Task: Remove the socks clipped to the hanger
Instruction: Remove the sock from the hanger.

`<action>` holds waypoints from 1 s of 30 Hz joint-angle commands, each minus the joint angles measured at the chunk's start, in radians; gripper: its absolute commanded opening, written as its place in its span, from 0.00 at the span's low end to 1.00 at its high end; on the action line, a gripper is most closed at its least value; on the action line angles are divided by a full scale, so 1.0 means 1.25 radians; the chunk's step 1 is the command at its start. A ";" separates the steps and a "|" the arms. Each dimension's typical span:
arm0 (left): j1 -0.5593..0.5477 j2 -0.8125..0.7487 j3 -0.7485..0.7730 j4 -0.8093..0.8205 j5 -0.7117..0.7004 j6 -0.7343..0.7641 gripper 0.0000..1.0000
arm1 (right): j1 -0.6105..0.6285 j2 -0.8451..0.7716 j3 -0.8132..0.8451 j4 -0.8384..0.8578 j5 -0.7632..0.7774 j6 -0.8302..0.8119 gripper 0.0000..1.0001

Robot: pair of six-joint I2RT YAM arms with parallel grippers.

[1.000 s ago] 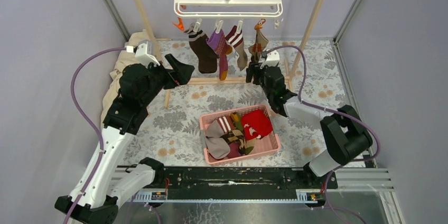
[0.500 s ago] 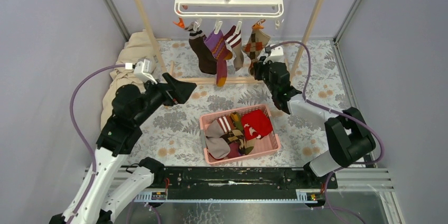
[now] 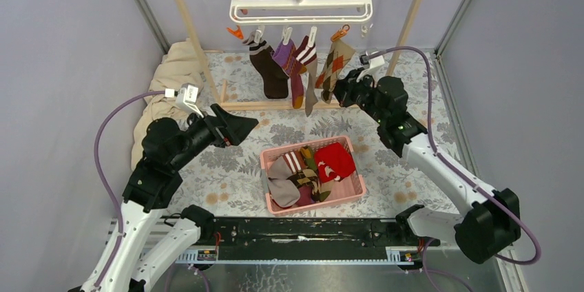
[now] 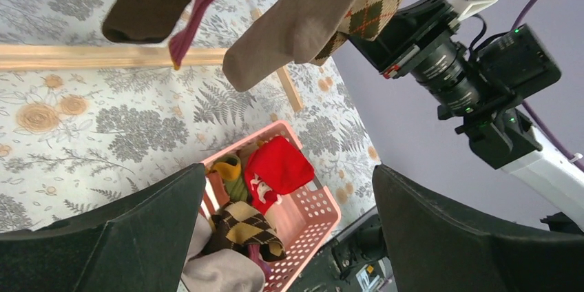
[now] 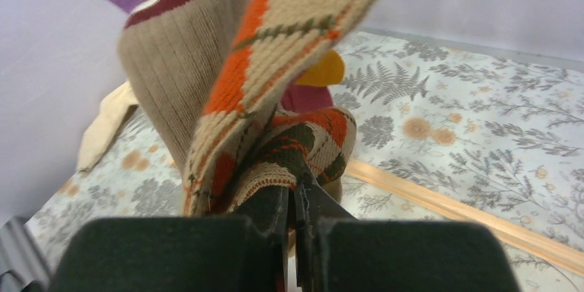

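Note:
The white hanger (image 3: 301, 1) hangs from the top rail with several socks clipped under it: a brown one (image 3: 270, 71), a purple-magenta one (image 3: 294, 65), a beige maroon-striped one (image 3: 309, 65) and an argyle sock (image 3: 334, 65) on an orange clip (image 3: 339, 32). My right gripper (image 3: 346, 92) is shut on the argyle sock's lower end (image 5: 275, 65), jaws pinched together (image 5: 297, 189) on the fabric, and the sock slants down to it. My left gripper (image 3: 244, 127) is open and empty (image 4: 288, 168), left of and below the socks.
A pink basket (image 3: 348, 192) holding several loose socks sits below the hanger, mid-table (image 4: 317, 216). The tall wooden rail frame (image 3: 186, 23) and its floor bar (image 3: 275, 105) flank the socks. A beige cloth pile (image 3: 165, 78) lies at the back left.
My right gripper has shut on the argyle sock and lifted its lower end. The hanger has swung slightly right. My left gripper has moved toward the front.

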 commanded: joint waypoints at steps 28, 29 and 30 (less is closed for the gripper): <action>-0.019 0.213 0.210 0.069 0.118 0.090 0.99 | -0.041 -0.172 0.162 -0.439 -0.204 0.071 0.00; -0.024 0.234 0.232 0.069 0.122 0.100 0.99 | -0.043 -0.172 0.167 -0.451 -0.201 0.072 0.00; -0.031 0.256 0.250 0.069 0.125 0.111 0.99 | -0.047 -0.174 0.169 -0.459 -0.200 0.074 0.00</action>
